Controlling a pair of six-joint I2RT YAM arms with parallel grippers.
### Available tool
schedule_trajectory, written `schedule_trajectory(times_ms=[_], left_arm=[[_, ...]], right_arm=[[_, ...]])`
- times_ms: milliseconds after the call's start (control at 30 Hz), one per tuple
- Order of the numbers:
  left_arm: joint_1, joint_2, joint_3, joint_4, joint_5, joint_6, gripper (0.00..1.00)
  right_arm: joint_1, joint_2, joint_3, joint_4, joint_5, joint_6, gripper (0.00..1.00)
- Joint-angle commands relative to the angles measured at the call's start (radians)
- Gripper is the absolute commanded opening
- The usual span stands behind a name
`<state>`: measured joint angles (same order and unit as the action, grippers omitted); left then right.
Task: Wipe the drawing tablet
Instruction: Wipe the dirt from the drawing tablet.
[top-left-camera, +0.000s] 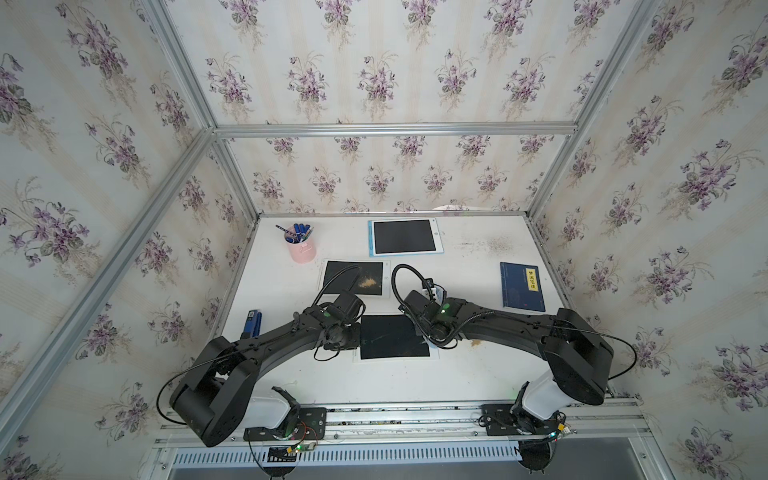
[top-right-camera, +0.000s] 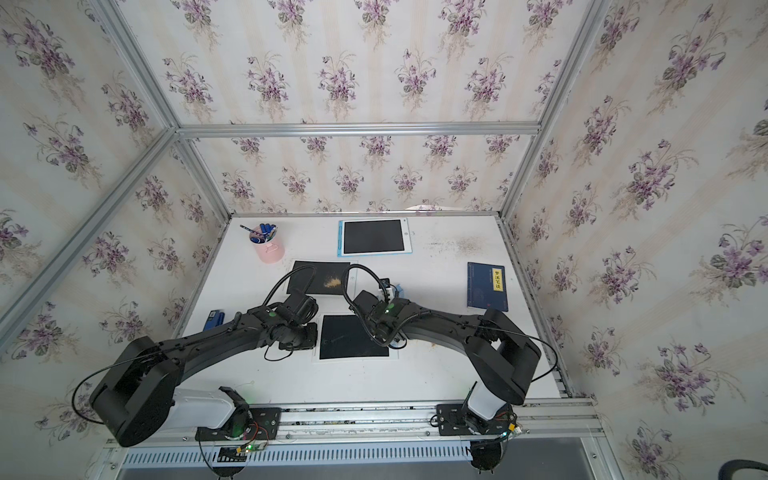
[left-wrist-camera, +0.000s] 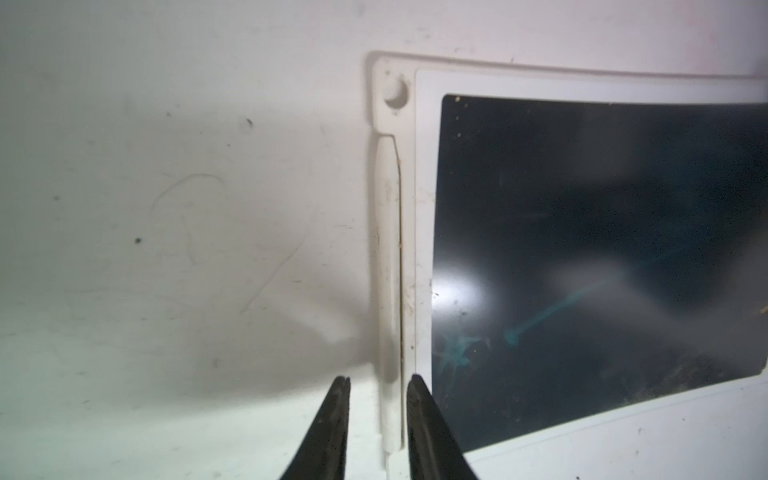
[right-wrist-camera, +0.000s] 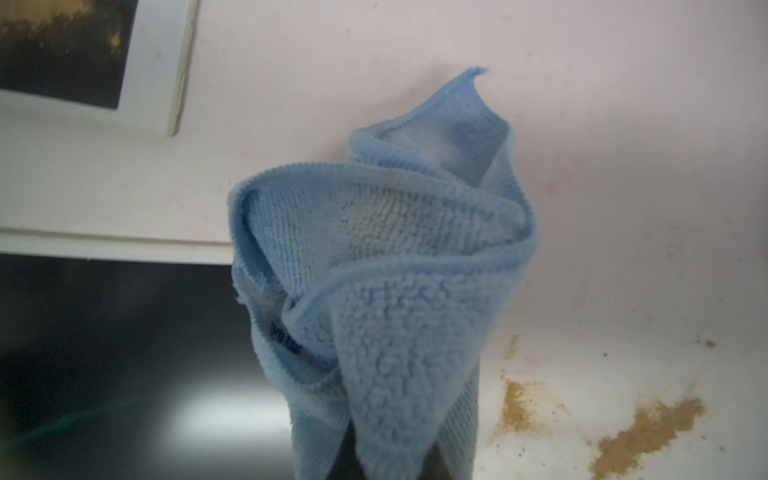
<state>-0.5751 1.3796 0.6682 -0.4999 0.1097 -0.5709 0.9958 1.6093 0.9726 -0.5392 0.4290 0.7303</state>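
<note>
Three drawing tablets (top-left-camera: 395, 336), one blue cloth (right-wrist-camera: 386, 291), one book (top-left-camera: 522, 286), one pen cup (top-left-camera: 301, 249).

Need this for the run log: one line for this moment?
left gripper: open, astride near tablet edge | right gripper: shut on cloth, by tablet | powder: on table

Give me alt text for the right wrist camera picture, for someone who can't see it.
A bunched blue microfibre cloth fills the centre, over a white table. Beside it lies a white-framed drawing tablet with a dark glossy screen; on its other side, brown powder is spilled on the table.
</note>
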Motion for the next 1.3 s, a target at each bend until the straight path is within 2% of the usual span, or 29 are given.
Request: schedule_trajectory(times_ms=[0,233,367,500,633,800,867,1033,1267], left_arm=[[0.000,0.018,0.001,0.038,0.011,0.009,0.27],[0.000,0.027,-0.013,0.043,-0.004,0.016,0.24],[0.000,0.051,-0.022,0.053,0.002,0.014,0.22],[0.001,0.072,-0.028,0.058,0.004,0.013,0.21],[0.000,0.072,-0.039,0.060,-0.002,0.013,0.17],[0.001,0.069,-0.051,0.061,-0.004,0.010,0.16],[0.001,0.061,-0.055,0.061,-0.007,0.010,0.16],[0.003,0.041,-0.061,0.049,-0.012,0.008,0.16],[0.006,0.003,-0.064,0.047,-0.011,0.007,0.16]], right_arm=[[0.059,0.004,0.001,0.046,-0.076,0.002,0.00],[0.165,0.038,0.003,0.031,-0.079,0.053,0.00],[0.177,0.048,-0.049,0.030,-0.088,0.077,0.00],[0.175,0.031,-0.110,-0.033,-0.021,0.125,0.00],[0.142,0.003,-0.155,-0.145,0.071,0.202,0.00],[0.013,-0.053,-0.192,-0.237,0.126,0.251,0.00],[-0.018,-0.089,-0.187,-0.246,0.143,0.239,0.00],[-0.019,-0.165,-0.100,-0.262,0.183,0.188,0.00],[0.015,-0.139,-0.014,-0.086,0.018,-0.007,0.00]])
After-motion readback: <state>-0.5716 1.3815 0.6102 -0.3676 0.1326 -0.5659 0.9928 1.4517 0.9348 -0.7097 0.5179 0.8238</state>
